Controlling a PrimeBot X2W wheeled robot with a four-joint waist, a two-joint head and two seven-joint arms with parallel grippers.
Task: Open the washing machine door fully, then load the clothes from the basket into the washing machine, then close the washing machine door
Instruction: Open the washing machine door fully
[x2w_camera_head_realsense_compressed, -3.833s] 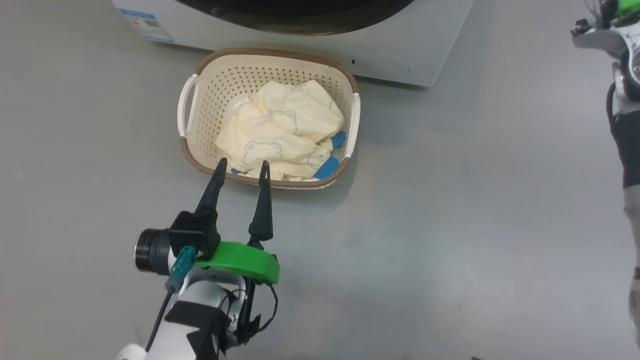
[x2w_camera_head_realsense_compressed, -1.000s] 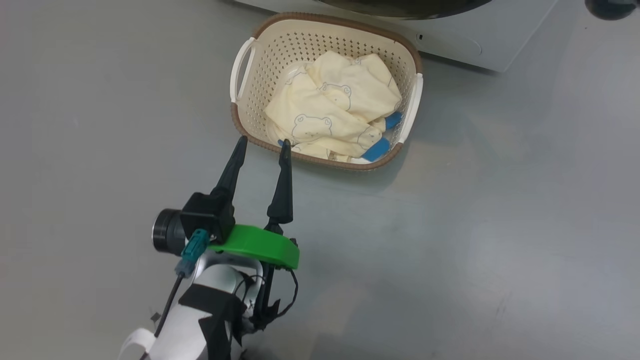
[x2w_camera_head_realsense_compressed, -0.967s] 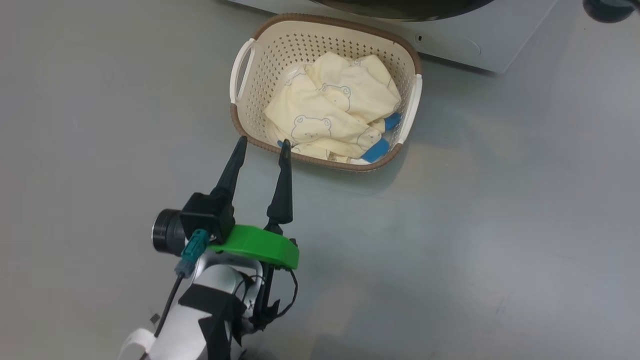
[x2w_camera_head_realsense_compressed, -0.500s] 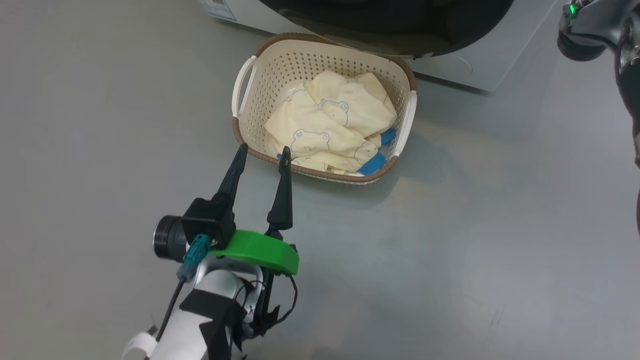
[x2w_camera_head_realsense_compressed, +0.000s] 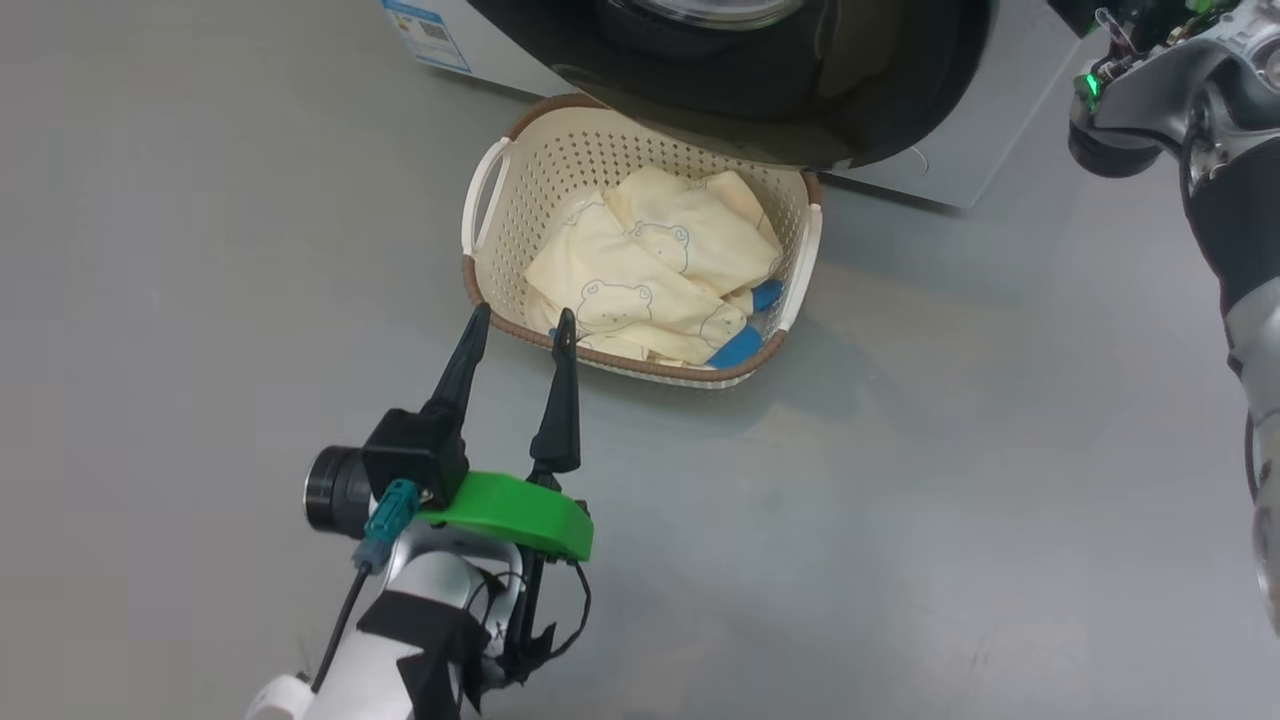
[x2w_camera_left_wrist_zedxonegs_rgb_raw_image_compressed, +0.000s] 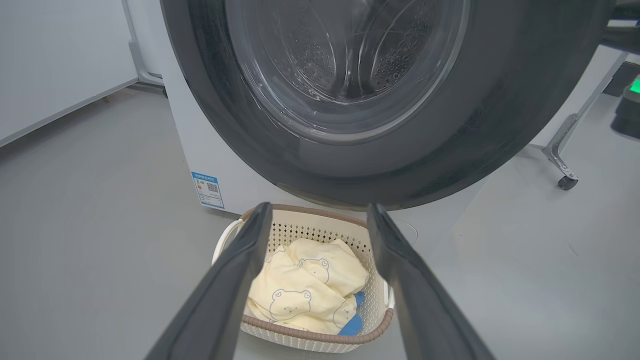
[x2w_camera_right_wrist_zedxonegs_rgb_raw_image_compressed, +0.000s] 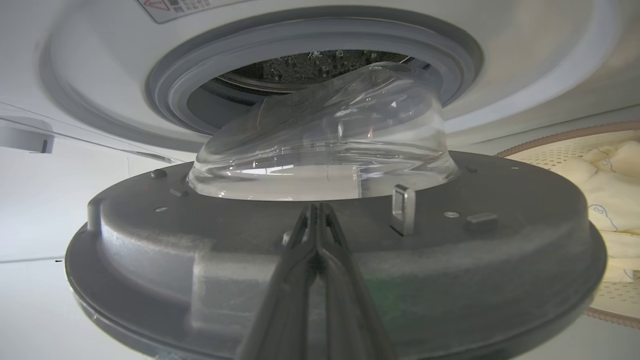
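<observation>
**Step in hand (judged):** opening the door.

The door (x2w_camera_right_wrist_zedxonegs_rgb_raw_image_compressed: 200, 250) is standing partly swung out from the washer (x2w_camera_right_wrist_zedxonegs_rgb_raw_image_compressed: 525, 60). In the right wrist view its grey inner face is crossing the lower half of the frame. Its clear bowl (x2w_camera_right_wrist_zedxonegs_rgb_raw_image_compressed: 325, 145) is bulging toward the seal (x2w_camera_right_wrist_zedxonegs_rgb_raw_image_compressed: 165, 85) at top centre.

The right gripper (x2w_camera_right_wrist_zedxonegs_rgb_raw_image_compressed: 316, 212) is holding its fingers pressed together, clamping nothing. Its tips are lying at the inner face, just left of the latch loop (x2w_camera_right_wrist_zedxonegs_rgb_raw_image_compressed: 402, 210). Whether they are touching the face cannot be told.

In the head view the door's glossy black rim is showing at top centre, overhanging the far rim of the basket (x2w_camera_head_realsense_compressed: 540, 190). The basket is sitting on the floor (x2w_camera_head_realsense_compressed: 900, 500) at upper centre, just in front of the washer. The clothes (x2w_camera_head_realsense_compressed: 640, 270) are lying crumpled inside it: cream fabric, outlined bear faces, blue patches at lower right.

The left gripper (x2w_camera_head_realsense_compressed: 522, 313) is hovering spread and empty, with its tips showing at the basket's near rim.

**Next move (judged):** the door is needing more swing before loading. The right arm should be carrying it wider along its hinge arc.
</observation>
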